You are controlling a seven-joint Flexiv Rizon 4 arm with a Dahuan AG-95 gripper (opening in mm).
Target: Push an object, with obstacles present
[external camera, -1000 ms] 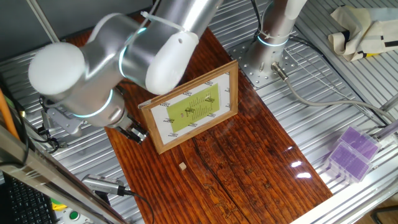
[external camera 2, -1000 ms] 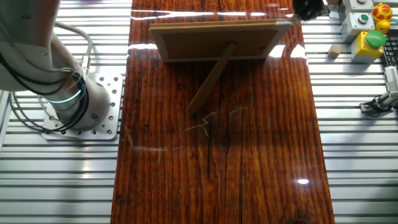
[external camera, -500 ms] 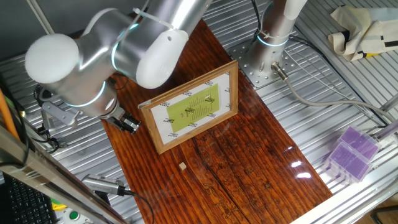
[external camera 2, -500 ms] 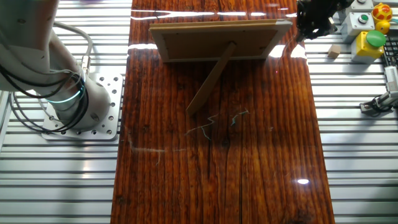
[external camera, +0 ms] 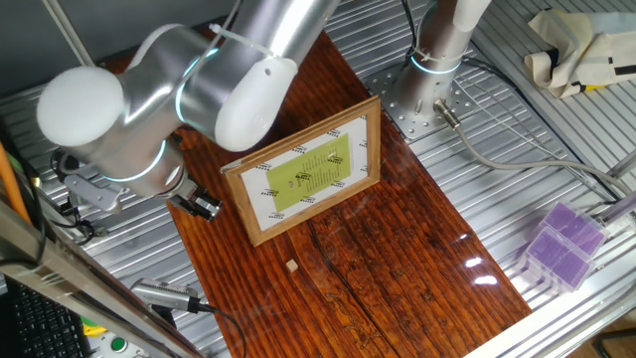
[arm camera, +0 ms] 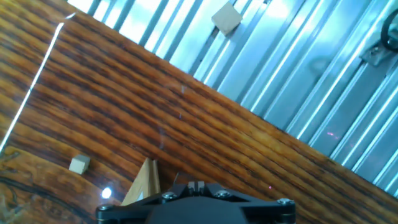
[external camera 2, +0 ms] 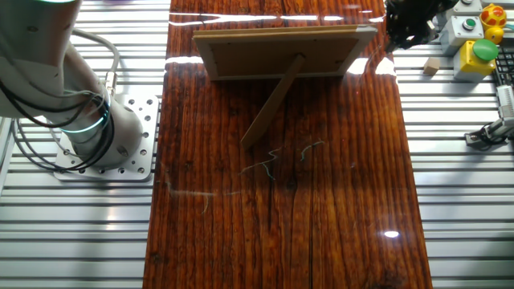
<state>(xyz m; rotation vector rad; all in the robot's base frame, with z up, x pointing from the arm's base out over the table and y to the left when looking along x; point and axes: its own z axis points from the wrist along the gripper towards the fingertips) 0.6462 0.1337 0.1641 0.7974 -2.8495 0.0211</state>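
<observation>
Presently my pincer point(external camera: 204, 206), its jaw state not discernible, hovers beside the frame's point(external camera: 303, 171) corner, while the cube point(external camera: 291, 266) lies on the worktop point(external camera: 397, 249) before the frame; I should descend behind it, clear of the frame.

I see my arm point(external camera: 169, 99) in glossy silver-white, bulbous joints ringed with glowing cyan bands, black cables looped at its bolted base point(external camera 2: 104, 152), and a black gripper point(external camera: 199, 205).
</observation>
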